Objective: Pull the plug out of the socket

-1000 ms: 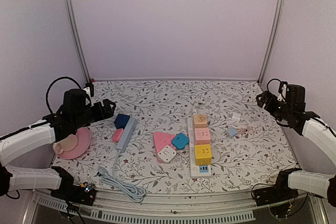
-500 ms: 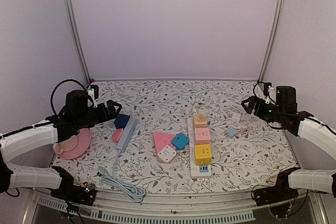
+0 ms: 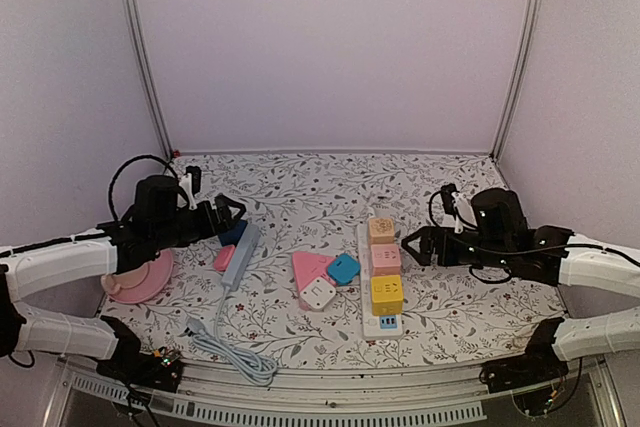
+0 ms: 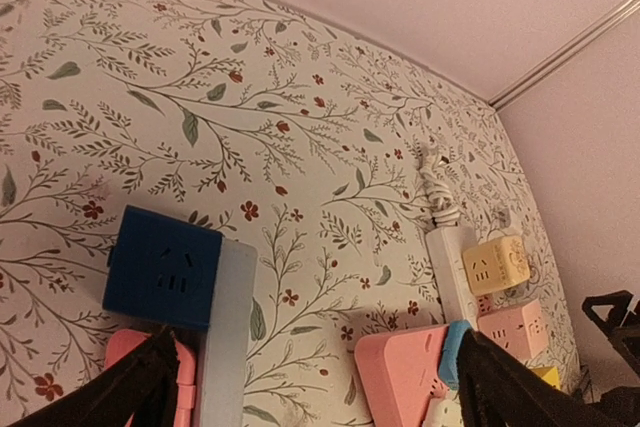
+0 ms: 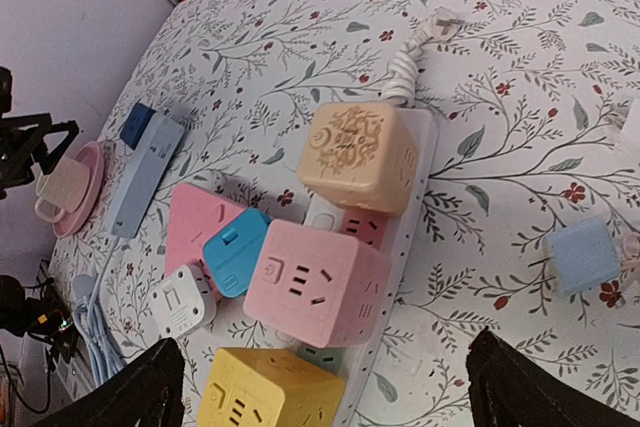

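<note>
Both arms have swung inward over the last second. The right gripper (image 3: 408, 246) has travelled furthest, from the right edge of the worktop (image 3: 300, 182) to just beside the white strip (image 5: 409, 232) at centre right of the top view. The left gripper (image 3: 233, 213) has edged up to the blue cube (image 3: 232, 231) at the head of the pale blue strip (image 3: 240, 257). Both grippers stand wide open and hold nothing.

The likely target is one of three cube plugs on the white strip: a cream cube (image 5: 355, 157), a pink cube (image 5: 315, 282) and a yellow cube (image 5: 275, 392). The strip's long axis runs nearly top to bottom in the top view, with its cord leaving at the upper end. The right gripper sits just right of the pink cube and points left at it, across the strip's length, so this arm is much the nearer. The left gripper is well apart from that strip. A pull would have to go up, away from the strip face.

No view shows the cubes' prongs, so how firmly each is seated cannot be told. The right wrist view cuts the yellow cube off at its bottom edge and shows its own fingers only as dark tips in the lower corners. Whether the blue cube is plugged into the pale blue strip or merely lies against it is also unclear.
</note>
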Action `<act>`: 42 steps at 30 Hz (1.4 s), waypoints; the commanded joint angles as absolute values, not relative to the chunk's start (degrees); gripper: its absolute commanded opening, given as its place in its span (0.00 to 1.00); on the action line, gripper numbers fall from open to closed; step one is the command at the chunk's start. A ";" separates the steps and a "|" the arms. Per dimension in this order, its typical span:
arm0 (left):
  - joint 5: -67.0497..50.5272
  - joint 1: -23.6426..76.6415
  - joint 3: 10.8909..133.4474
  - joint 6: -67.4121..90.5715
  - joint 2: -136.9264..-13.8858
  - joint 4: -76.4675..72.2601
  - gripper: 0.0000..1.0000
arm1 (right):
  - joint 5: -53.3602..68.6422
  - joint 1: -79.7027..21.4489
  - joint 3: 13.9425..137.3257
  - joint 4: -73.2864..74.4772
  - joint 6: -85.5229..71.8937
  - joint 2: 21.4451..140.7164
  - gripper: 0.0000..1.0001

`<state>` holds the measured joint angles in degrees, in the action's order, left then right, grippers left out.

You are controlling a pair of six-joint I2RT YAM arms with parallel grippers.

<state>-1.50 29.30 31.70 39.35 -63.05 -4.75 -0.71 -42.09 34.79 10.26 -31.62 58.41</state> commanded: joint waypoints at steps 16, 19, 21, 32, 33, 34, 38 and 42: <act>-4.49 41.03 34.00 44.69 -71.99 -14.46 0.97 | -10.75 -61.25 23.68 13.29 -48.95 60.41 0.98; -4.48 43.62 36.56 44.96 -76.20 -15.60 0.97 | -12.33 -61.26 21.26 13.10 -51.17 60.61 0.98; -4.50 45.13 38.37 45.07 -79.15 -16.08 0.96 | -12.88 -61.26 19.95 13.14 -52.44 61.30 0.98; -6.02 49.75 45.61 45.75 -89.59 -18.19 0.96 | -13.22 -58.89 14.34 12.26 -59.22 62.08 0.97; -6.10 49.99 45.96 45.79 -90.03 -18.24 0.96 | -13.12 -58.77 14.17 11.83 -59.23 62.28 0.97; -6.21 50.19 46.23 45.85 -90.46 -18.28 0.96 | -13.10 -58.67 14.20 11.59 -59.28 62.94 0.97; -6.48 50.90 47.05 46.22 -91.82 -18.52 0.96 | -13.36 -58.53 15.86 11.81 -59.41 66.07 0.96; -7.16 51.30 47.87 47.19 -93.52 -19.09 0.96 | -14.44 -58.52 18.59 12.66 -58.02 64.54 0.96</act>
<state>-6.07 50.19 46.15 46.17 -91.77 -17.32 -9.26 -59.59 19.49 -1.45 -59.40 62.76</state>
